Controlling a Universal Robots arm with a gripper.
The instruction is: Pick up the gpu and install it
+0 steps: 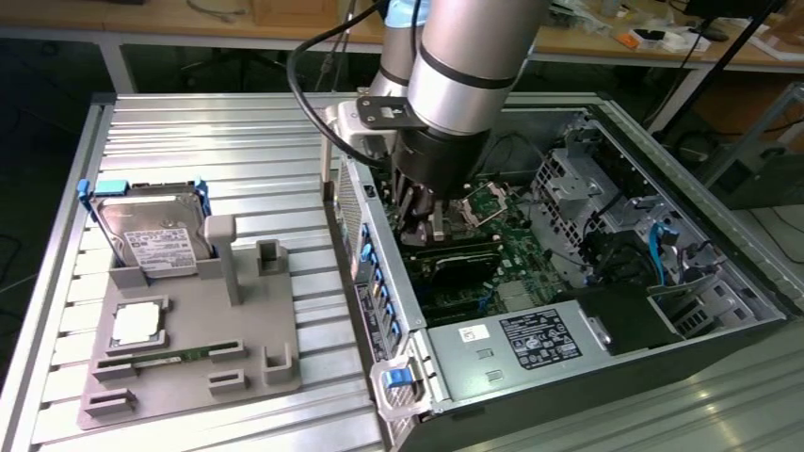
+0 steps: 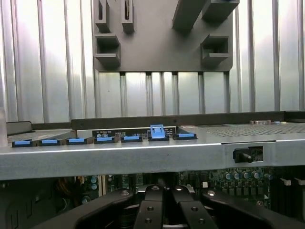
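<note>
Fingers together, our hand [image 1: 425, 224] sits low inside the open computer case [image 1: 653, 315], above the motherboard [image 1: 503, 252]. We cannot make out the gpu; we judge it beneath the hand, being installed. Seating calls for square, straight pressure.

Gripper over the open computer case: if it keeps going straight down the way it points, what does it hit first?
Most likely the green motherboard inside the computer case. The shut gripper points down at it; depth is hard to judge.
</note>
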